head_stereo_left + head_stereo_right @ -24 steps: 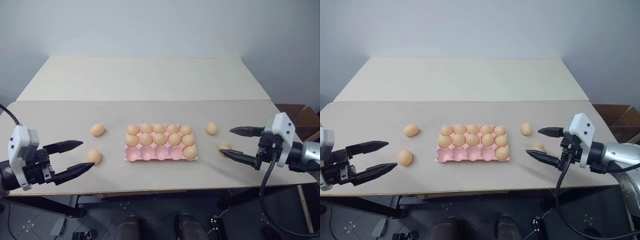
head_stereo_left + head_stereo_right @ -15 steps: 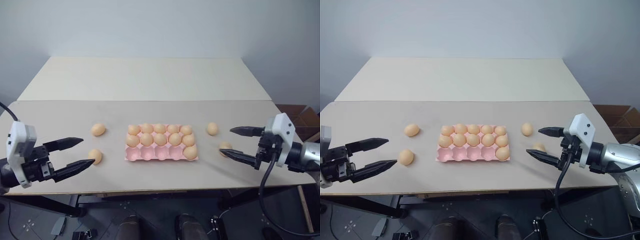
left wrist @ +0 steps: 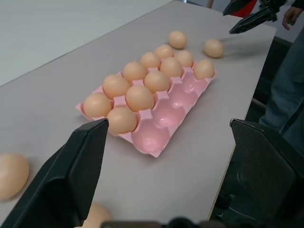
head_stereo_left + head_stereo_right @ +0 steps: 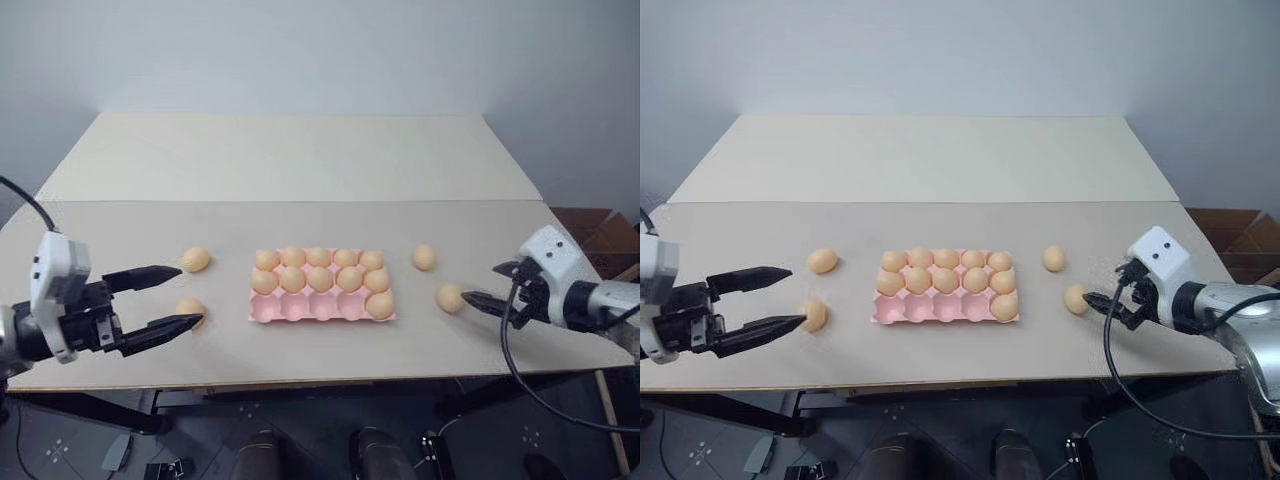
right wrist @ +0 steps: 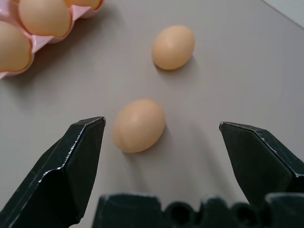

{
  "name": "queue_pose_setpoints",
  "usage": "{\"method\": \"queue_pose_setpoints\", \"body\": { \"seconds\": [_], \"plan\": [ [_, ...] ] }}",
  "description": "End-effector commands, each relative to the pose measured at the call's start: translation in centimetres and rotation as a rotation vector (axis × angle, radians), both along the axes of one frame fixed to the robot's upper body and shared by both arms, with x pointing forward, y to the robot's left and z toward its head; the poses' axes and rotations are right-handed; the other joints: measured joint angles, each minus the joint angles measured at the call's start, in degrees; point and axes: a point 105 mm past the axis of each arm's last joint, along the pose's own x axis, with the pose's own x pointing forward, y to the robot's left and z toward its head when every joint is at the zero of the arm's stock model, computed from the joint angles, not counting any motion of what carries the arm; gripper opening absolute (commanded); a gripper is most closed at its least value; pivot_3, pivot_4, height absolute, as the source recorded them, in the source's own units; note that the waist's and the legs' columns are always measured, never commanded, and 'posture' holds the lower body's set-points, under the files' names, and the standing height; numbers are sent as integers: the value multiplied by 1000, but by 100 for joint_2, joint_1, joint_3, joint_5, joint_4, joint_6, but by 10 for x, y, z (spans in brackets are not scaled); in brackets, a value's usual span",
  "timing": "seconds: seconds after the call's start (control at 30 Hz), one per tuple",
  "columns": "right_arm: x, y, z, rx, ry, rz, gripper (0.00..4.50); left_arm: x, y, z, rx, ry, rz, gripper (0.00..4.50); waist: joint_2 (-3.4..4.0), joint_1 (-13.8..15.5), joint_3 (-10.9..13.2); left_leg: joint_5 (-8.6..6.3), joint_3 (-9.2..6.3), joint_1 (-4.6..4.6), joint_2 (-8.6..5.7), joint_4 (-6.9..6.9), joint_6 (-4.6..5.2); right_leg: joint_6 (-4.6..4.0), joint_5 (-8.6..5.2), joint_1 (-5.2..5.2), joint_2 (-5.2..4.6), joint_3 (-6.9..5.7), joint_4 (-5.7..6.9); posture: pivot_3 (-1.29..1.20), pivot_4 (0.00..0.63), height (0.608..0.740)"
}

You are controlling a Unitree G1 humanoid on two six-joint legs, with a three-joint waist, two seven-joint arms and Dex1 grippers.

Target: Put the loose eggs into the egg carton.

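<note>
Four loose eggs lie on the tan table [image 4: 120, 225], two on each side of the egg carton [image 4: 322, 308]. One on the robot's left [image 4: 190, 310] is partly hidden behind the lower finger of the left gripper [image 4: 178, 295]; the other [image 4: 196, 259] sits clear just beyond it. On the right, one egg [image 4: 449, 297] lies just off the tip of the right gripper [image 4: 487, 285], and the fourth [image 4: 424, 257] rests farther back, nearer the carton. All four are smooth, oval and pale orange-tan.

The carton is a flat pink tray in mid-table; its two far rows are full of matching eggs, and the near row holds one egg at its right end, with four bare cups. Both grippers stand wide apart and grip nothing; the right wrist view shows the near egg between its fingers, untouched. A person's hand [image 3: 289, 16] and trouser leg [image 3: 285, 90] are cut off at the left wrist view's edge.
</note>
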Motion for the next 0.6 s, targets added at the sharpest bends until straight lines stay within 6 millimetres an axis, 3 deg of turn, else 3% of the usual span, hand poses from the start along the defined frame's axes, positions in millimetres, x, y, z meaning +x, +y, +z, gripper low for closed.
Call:
{"method": "queue_pose_setpoints", "body": {
  "seconds": [0.03, 0.27, 0.37, 0.53, 0.6],
  "plan": [
    [5, 7, -10, 2, 31, -46, 4500, 3, -1, 5, 13, -31, -20, 4456, 0, -8, 0, 0, 1, 1, 0, 0, 0, 2, 1, 0, 0, 1, 0, 0, 150, 740],
    [21, 17, -39, 14, 86, -143, 4500, 5, -1, 1, 21, -23, -17, 4456, 0, -50, 0, 0, 0, -6, -2, 0, 0, 17, 10, -3, -1, 0, -1, 0, 150, 740],
    [27, 20, -39, 20, 67, -159, 3960, 5, -2, 1, 21, -22, -15, 4500, 0, -61, 0, 0, -1, -8, -2, 0, 1, 27, 16, -5, -1, -1, -1, 0, 150, 740],
    [27, 27, -21, 56, 13, -140, 2236, 5, -2, 2, 19, -36, 3, 4500, 1, -58, 0, 0, -5, -10, -2, 0, 1, 32, 19, -5, -1, -5, -1, 0, 150, 740],
    [24, 36, -8, 63, -23, -94, 1893, 5, -3, 1, 19, -40, 0, 4500, 2, -60, 1, 0, -5, -10, -1, 0, 1, 33, 20, -5, -1, -5, -1, 0, 150, 740]
  ]
}}
